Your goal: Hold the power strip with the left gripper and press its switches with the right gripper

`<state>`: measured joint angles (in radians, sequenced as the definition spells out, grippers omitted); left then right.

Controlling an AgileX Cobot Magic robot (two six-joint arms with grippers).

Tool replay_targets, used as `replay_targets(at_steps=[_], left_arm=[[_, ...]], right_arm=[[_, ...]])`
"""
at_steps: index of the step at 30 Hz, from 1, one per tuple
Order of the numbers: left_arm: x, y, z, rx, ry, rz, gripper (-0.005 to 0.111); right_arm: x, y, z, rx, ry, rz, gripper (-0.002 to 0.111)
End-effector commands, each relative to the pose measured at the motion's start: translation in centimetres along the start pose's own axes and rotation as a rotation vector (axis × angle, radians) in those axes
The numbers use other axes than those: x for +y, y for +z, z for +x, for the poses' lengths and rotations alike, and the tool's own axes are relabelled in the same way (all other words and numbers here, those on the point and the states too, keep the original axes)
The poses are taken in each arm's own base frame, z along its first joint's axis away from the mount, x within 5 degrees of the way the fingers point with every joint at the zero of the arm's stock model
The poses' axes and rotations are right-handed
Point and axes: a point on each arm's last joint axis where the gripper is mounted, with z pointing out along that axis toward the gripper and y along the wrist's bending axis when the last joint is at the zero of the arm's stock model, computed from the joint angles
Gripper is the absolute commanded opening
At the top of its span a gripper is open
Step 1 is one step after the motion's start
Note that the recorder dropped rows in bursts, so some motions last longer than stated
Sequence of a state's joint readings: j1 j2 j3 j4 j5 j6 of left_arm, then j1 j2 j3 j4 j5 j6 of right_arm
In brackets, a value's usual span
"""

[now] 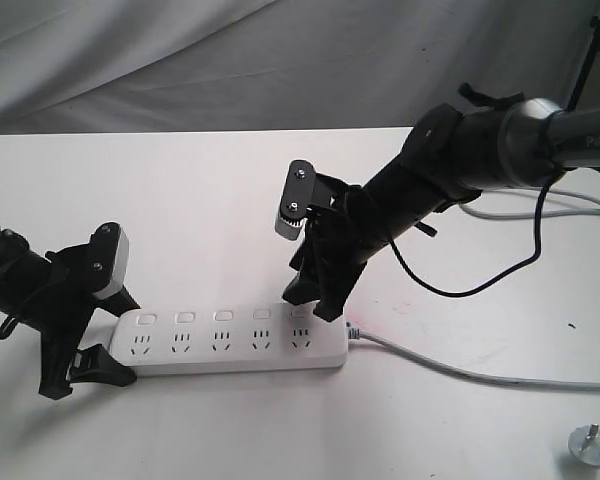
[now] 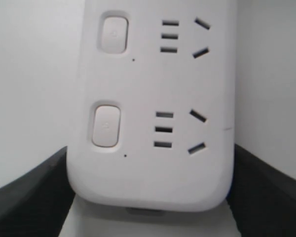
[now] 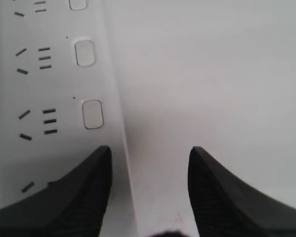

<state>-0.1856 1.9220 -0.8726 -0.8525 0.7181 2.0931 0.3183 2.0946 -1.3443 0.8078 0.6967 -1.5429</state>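
The white power strip [image 1: 235, 345] lies flat on the white table, its grey cord [image 1: 450, 368] leaving the right end. My left gripper [image 1: 108, 338] is shut across the strip's left end; in the left wrist view both black fingers [image 2: 29, 197] press the sides of the power strip [image 2: 153, 173]. Two switches [image 2: 106, 125] show there. My right gripper [image 1: 310, 305] stands open at the strip's cord end. In the right wrist view, the right gripper [image 3: 148, 155] has one finger [image 3: 84, 192] over the power strip [image 3: 54, 89], hiding the end switch, and the other over bare table. Other switches [image 3: 92, 114] show beyond.
A grey plug [image 1: 592, 443] lies at the front right corner. A black cable [image 1: 460, 290] loops down from the right arm, and white cables [image 1: 570, 210] run along the table's right side. Grey cloth [image 1: 180, 60] hangs behind the table.
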Motion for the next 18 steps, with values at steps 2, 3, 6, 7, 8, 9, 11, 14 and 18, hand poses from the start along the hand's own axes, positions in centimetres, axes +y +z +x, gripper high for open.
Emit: replay_targets(at_steps=[2, 3, 6, 7, 8, 9, 11, 14, 18], left_arm=[[0.1, 0.1, -0.1, 0.001, 0.003, -0.006, 0.067], [0.1, 0.1, -0.1, 0.001, 0.003, -0.006, 0.067], [0.1, 0.1, -0.1, 0.001, 0.003, -0.006, 0.067], [0.1, 0.1, -0.1, 0.001, 0.003, -0.006, 0.067], [0.1, 0.1, -0.1, 0.001, 0.003, -0.006, 0.067], [0.1, 0.1, -0.1, 0.001, 0.003, -0.006, 0.067], [0.1, 0.1, -0.1, 0.001, 0.003, -0.006, 0.067], [0.1, 0.1, -0.1, 0.001, 0.003, -0.006, 0.067], [0.1, 0.1, -0.1, 0.001, 0.003, -0.006, 0.067]], right_arm=[[0.0, 0.7, 0.8, 0.015, 0.018, -0.025, 0.045], [0.0, 0.8, 0.9, 0.017, 0.018, -0.026, 0.045], [-0.1, 0.8, 1.0, 0.033, -0.001, -0.022, 0.045], [-0.1, 0.8, 1.0, 0.032, -0.001, -0.02, 0.045], [-0.1, 0.8, 1.1, 0.038, -0.007, -0.019, 0.045], [-0.1, 0.8, 1.2, 0.046, -0.017, -0.019, 0.045], [-0.1, 0.8, 1.3, 0.06, -0.034, -0.019, 0.045], [-0.1, 0.8, 1.4, 0.066, -0.038, -0.02, 0.045], [0.0, 1.3, 1.8, 0.08, -0.039, -0.039, 0.045]])
